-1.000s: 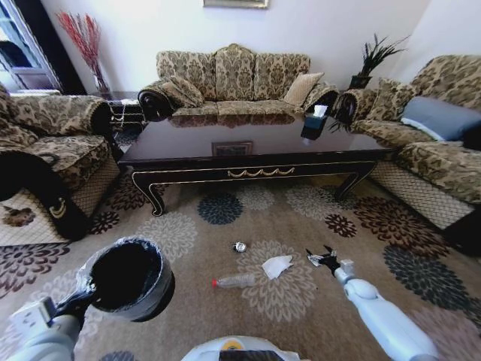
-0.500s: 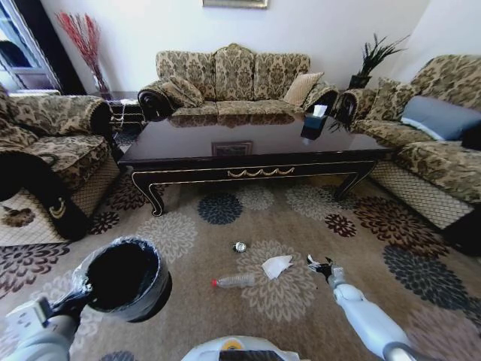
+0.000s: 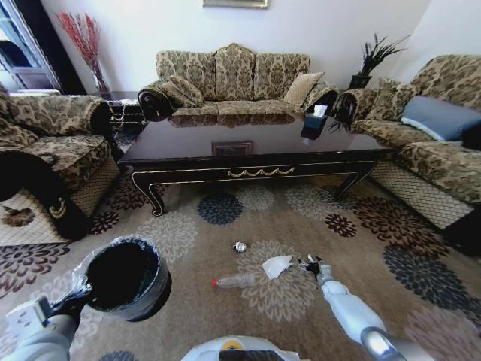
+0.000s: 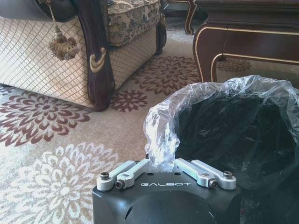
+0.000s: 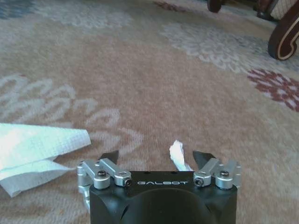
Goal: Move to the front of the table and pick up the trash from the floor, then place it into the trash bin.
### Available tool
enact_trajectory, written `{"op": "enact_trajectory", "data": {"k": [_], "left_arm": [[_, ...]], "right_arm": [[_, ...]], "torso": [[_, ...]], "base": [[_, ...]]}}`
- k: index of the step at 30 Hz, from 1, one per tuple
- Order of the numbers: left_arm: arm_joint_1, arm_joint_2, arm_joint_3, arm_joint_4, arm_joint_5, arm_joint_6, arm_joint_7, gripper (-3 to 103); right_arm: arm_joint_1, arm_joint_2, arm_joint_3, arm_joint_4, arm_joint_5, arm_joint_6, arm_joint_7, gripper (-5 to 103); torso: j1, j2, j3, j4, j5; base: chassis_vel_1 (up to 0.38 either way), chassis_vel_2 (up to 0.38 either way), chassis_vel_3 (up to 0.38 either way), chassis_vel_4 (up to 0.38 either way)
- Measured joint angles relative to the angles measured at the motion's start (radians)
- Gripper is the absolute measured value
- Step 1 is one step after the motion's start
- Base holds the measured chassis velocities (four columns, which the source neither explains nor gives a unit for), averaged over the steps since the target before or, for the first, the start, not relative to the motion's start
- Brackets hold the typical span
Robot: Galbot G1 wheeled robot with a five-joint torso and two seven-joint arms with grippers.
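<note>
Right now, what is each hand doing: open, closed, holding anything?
Left hand: closed on the trash bin rim, holding it off the floor.
Right hand: open, holding nothing, low over the carpet beside the white paper.

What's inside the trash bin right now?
The trash bin, held by the left gripper at its rim, shows only its crinkly plastic liner and a dark interior. No trash is visible inside, though the bottom is too dark to check.
</note>
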Motion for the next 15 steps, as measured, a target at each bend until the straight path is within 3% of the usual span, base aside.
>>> {"op": "enact_trajectory", "data": {"k": [1,5,7,8,10,11,12,15], "left_arm": [[0.0,0.0,0.0,0.0,0.0,0.0,0.0,3],[-0.005,0.007,-0.005,0.0,-0.005,-0.001,-0.001,3],[-0.006,0.008,-0.005,0.0,-0.006,-0.001,-0.002,3],[-0.007,0.008,-0.004,0.0,-0.006,-0.001,-0.002,3],[-0.008,0.006,0.002,0.0,-0.006,-0.001,-0.003,3],[-0.009,0.005,0.005,0.0,-0.005,-0.001,-0.003,3],[-0.009,0.005,0.005,0.0,-0.005,-0.001,-0.003,3],[-0.01,0.004,0.01,0.0,-0.003,-0.001,-0.003,3]], "right_arm": [[0.0,0.0,0.0,0.0,0.0,0.0,0.0,90],[-0.001,0.003,0.006,0.0,0.005,-0.017,0.025,74],[-0.001,0.003,0.007,0.001,0.007,-0.021,0.036,74],[-0.001,0.001,0.008,0.002,0.007,-0.026,0.047,63],[-0.003,-0.005,0.011,0.005,0.007,-0.039,0.074,63],[-0.005,-0.008,0.013,0.006,0.007,-0.043,0.081,52],[-0.005,-0.008,0.013,0.006,0.007,-0.043,0.081,52],[-0.018,-0.018,0.02,0.014,0.005,-0.049,0.087,36]], "torso": [[0.0,0.0,0.0,0.0,0.0],[0.0,0.0,0.0,-0.0001,0.0],[0.0,0.0,0.0,-0.0001,-0.0001],[0.0,0.0,0.0,-0.0001,-0.0001],[0.0,0.0,0.0,0.0,0.0],[0.0,0.0,0.0,0.0,-0.0001],[0.0,0.0,0.0,0.0,-0.0001],[0.0,0.0,0.0,-0.0001,0.0001]], "base": [[0.0,0.0,0.0,0.0],[0.0,0.0,0.0,0.0],[0.0,0.0,0.0,0.0],[0.0,0.0,0.0,0.0],[0.0,0.0,0.0,0.0],[0.0,0.0,0.0,0.0],[0.0,0.0,0.0,0.0],[0.0,0.0,0.0,0.0]]}}
